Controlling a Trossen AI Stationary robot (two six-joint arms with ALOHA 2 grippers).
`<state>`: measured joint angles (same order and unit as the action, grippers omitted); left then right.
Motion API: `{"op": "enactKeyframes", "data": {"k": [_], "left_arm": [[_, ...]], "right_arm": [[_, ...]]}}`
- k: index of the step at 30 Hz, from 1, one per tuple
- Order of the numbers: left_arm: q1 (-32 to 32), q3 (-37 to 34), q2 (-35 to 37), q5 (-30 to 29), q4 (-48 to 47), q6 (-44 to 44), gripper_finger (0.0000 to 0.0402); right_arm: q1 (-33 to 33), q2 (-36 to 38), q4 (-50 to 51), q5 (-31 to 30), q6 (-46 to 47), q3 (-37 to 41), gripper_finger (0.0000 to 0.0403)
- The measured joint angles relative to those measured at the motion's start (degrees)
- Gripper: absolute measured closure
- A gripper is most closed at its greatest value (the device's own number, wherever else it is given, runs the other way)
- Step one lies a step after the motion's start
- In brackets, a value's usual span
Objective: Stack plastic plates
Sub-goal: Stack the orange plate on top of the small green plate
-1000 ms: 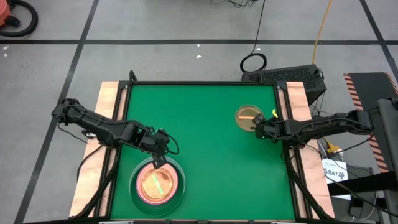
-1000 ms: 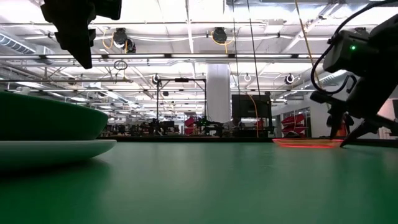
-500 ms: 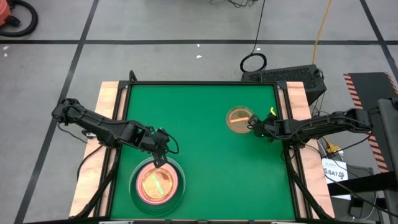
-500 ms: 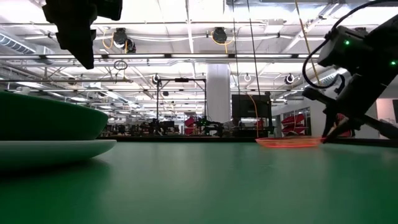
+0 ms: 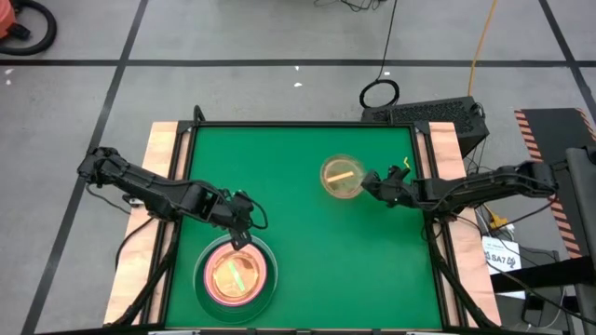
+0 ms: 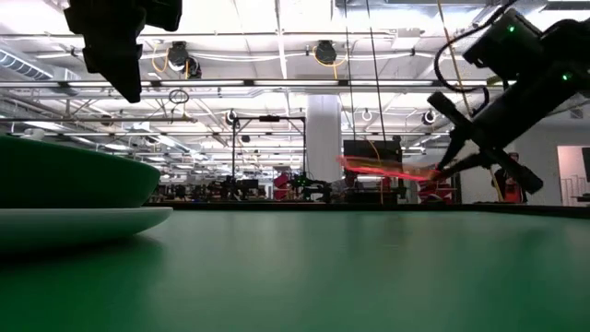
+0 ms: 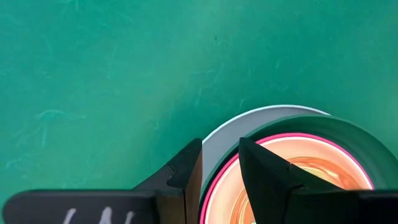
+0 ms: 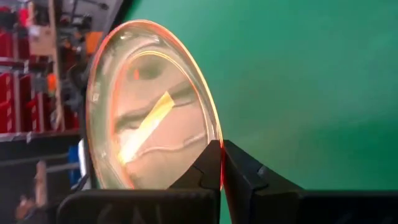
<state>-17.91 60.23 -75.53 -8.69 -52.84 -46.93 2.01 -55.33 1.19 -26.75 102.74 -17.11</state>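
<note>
A small translucent orange plate [image 5: 341, 177] hangs above the table's far right part, in my right gripper [image 5: 367, 184], which is shut on it. It also shows in the low view [image 6: 383, 169], clear of the green table. A stack of plates [image 5: 235, 276] stands at the near left: a pale mint plate [image 7: 224, 134] at the bottom, then dark green [image 7: 323, 124], pink and orange ones inside. My left gripper [image 7: 221, 165] hovers above the stack's far rim, its fingers a little apart and empty. It is high in the low view [image 6: 115, 55]. My right gripper pinches the orange plate's rim [image 8: 215, 134] between its two fingers, on the side toward the table's right edge. The fingers [image 8: 239, 168] come from the table's right, slanting down. The plate is lifted clear of the table and a little tilted.
Bare green table [image 5: 307, 251] lies between the stack and the held plate. Wooden side boards [image 5: 164, 140] run along the table's left and right edges. The stack's wall [image 6: 64, 180] stands close at the left in the low view.
My right gripper has moved toward the table's left edge with the orange plate. The plate first slid along the table, then rose clear of it and tipped a little. My left gripper has kept still above the stack.
</note>
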Motion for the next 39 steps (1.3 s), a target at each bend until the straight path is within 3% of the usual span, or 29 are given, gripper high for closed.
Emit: {"op": "enactKeyframes", "data": {"k": [12, 23, 30, 35, 39], "left_arm": [[-0.2, 1.4, 0.0, -0.7, -0.1, -1.6, 0.0288], [-0.1, 9.9, 0.0, -9.4, -1.1, -0.4, 0.0289], [0.7, 14.4, 0.0, -7.2, -3.9, -11.6, 0.0288], [0.6, 19.4, 0.0, -6.3, -4.0, -17.3, 0.0288], [0.6, 22.8, 0.0, -3.9, -4.0, -26.6, 0.0288]], "right_arm": [[-5.1, 0.0, 4.7, 0.0, -6.6, -10.4, 0.0402], [-10.7, 0.0, 10.3, -0.4, -8.8, -17.1, 0.0403], [-15.0, -2.3, 11.1, -1.9, -10.7, -21.0, 0.0403], [-17.8, -7.9, 11.3, -1.9, -10.9, -25.2, 0.0403], [-19.6, -13.2, 11.1, -2.0, -11.5, -29.5, 0.0403]]}}
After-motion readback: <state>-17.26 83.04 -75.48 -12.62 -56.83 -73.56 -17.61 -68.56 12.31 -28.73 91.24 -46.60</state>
